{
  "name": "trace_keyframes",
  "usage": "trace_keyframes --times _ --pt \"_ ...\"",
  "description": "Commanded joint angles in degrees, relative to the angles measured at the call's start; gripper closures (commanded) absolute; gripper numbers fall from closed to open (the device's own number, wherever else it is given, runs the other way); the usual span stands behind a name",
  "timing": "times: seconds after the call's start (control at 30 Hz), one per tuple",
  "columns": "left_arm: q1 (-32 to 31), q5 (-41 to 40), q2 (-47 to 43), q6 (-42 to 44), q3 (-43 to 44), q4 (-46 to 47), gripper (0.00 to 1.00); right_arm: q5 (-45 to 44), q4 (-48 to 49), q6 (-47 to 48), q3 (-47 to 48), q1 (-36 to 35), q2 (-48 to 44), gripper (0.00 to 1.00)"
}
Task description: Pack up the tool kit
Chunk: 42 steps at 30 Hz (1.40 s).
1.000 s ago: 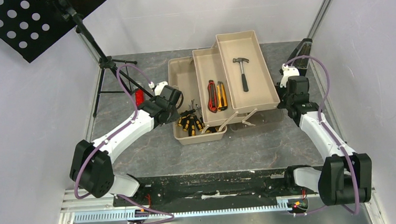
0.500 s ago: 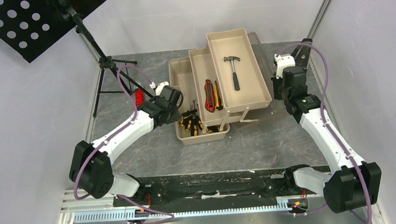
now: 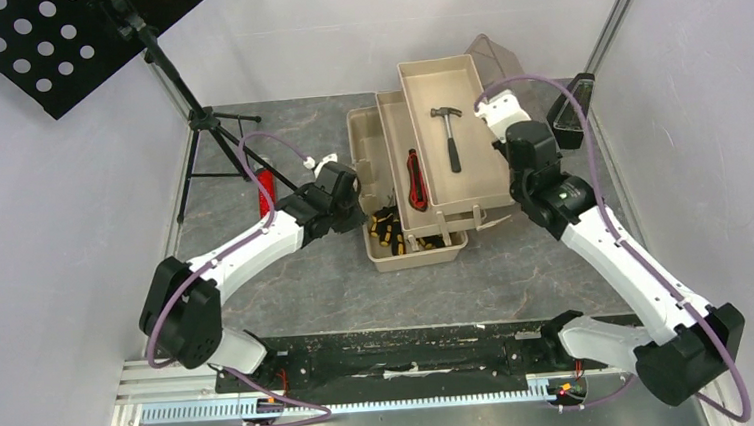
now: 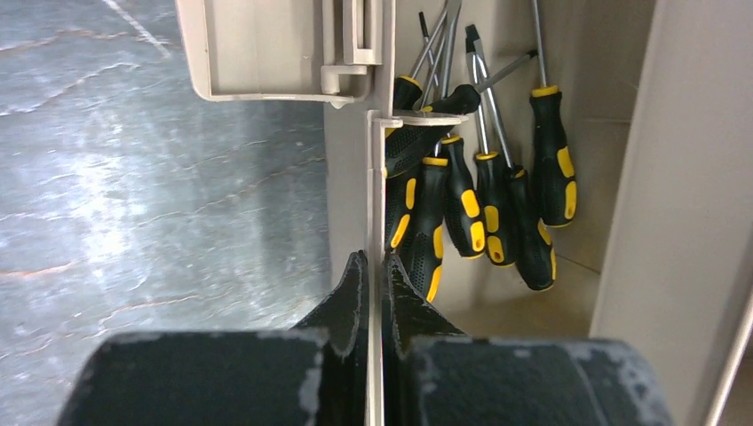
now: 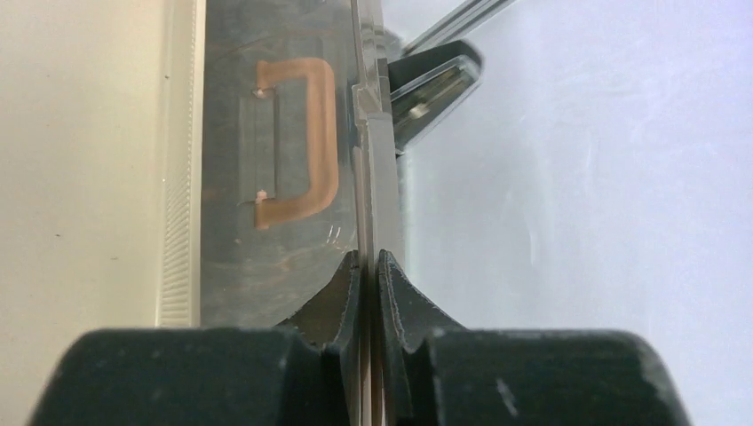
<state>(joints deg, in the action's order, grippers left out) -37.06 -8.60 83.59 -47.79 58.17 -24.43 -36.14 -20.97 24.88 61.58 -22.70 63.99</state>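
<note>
My left pincer (image 4: 374, 271) grips the toolbox (image 3: 414, 257) wall, right pincer (image 5: 370, 266) grips its clear lid (image 5: 275, 266), right arm swung inward; trays (image 3: 480, 161) folded further shut.

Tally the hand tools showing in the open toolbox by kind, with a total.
Hammer: 1, in the top tray
Utility knife: 1 showing, red, in the middle tray
Screwdrivers: at least 6, yellow-and-black; they overlap, so the exact count is unclear
Total: at least 8 tools in the toolbox
</note>
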Motion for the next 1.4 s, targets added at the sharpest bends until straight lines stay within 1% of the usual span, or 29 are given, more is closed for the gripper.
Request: trace_keyframes --times 0.0,0.07,0.2,0.33,0.43,0.63,0.87,1.0,1.17,1.37 --pt "-1.5 8.3 2.3 -6.8 0.4 13.7 0.96 -20.0 13.0 14.3 3.2 -7.5 -0.9 1.00" --pt "-1.9 9.9 3.2 -7.7 0.2 15.6 0.95 -25.4 17.2 20.1 1.5 -11.8 -0.3 1.00" --pt "-2.9 12.3 4.9 -9.6 -0.1 19.3 0.95 -33.0 27.2 31.7 -1.5 -19.0 1.2 1.00" --pt "-3.9 14.2 6.1 -10.8 -0.2 22.3 0.93 -37.5 36.8 42.8 -4.7 -24.8 3.3 1.00" --pt "-4.1 15.1 5.9 -12.1 -2.0 26.1 0.91 -39.1 39.9 45.7 -5.0 -28.7 4.8 1.00" --pt "-4.1 16.9 5.1 -15.2 -6.3 32.6 0.88 -40.0 39.8 45.9 -3.6 -37.2 8.2 1.00" --pt "-4.1 17.3 3.7 -17.3 -10.9 38.9 0.82 -39.7 39.4 44.6 -3.0 -41.8 12.5 1.00" --pt "-4.0 17.0 3.1 -19.0 -13.5 41.9 0.80 -38.0 34.6 39.9 -0.3 -43.7 14.9 1.00" --pt "-3.1 15.9 0.7 -21.0 -16.3 42.0 0.80 -35.5 33.5 36.7 0.4 -45.8 17.3 0.99" --pt "-1.4 12.8 -4.0 -22.6 -21.3 42.0 0.80 -30.7 27.3 28.7 3.4 -47.1 20.3 0.94"
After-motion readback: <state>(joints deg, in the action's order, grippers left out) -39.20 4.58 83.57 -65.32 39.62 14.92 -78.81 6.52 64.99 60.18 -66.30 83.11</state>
